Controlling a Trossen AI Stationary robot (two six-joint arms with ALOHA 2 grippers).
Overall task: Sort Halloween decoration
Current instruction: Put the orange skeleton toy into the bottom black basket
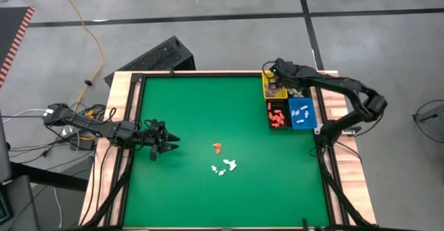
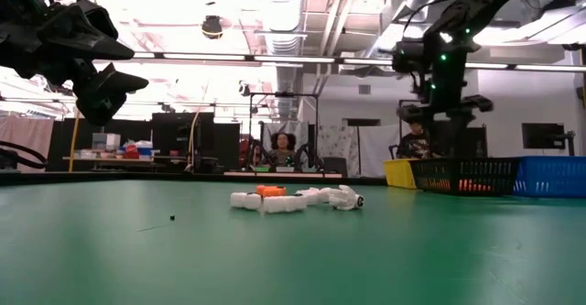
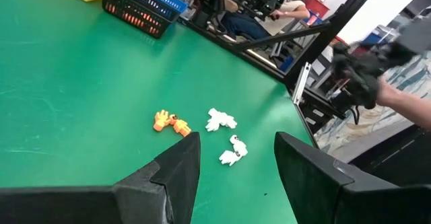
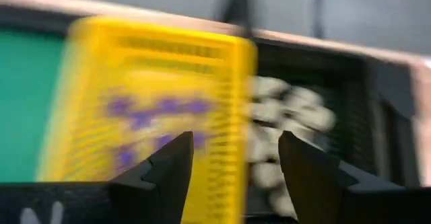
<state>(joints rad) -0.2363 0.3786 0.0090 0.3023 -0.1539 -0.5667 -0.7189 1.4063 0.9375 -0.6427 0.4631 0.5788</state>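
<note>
Loose Halloween decoration pieces lie mid-table: two orange ones (image 1: 217,147) (image 3: 168,122) and a few cream-white ones (image 1: 225,166) (image 3: 222,120). My left gripper (image 1: 166,146) (image 3: 236,177) hovers open at the table's left, pointing level toward them and well short of them. My right gripper (image 1: 272,71) (image 4: 232,177) hangs open over the yellow bin (image 1: 274,89) (image 4: 155,103) at the far right, tilted down. Purple pieces (image 4: 145,109) lie in that bin. Nothing shows between either gripper's fingers.
A black bin (image 1: 277,115) with orange-red pieces and a blue bin (image 1: 302,113) stand side by side just nearer than the yellow bin. Cream-white pieces (image 4: 283,109) lie in a dark bin next to it. A raised black frame (image 1: 132,106) rims the green table. People sit beyond the table (image 2: 284,145).
</note>
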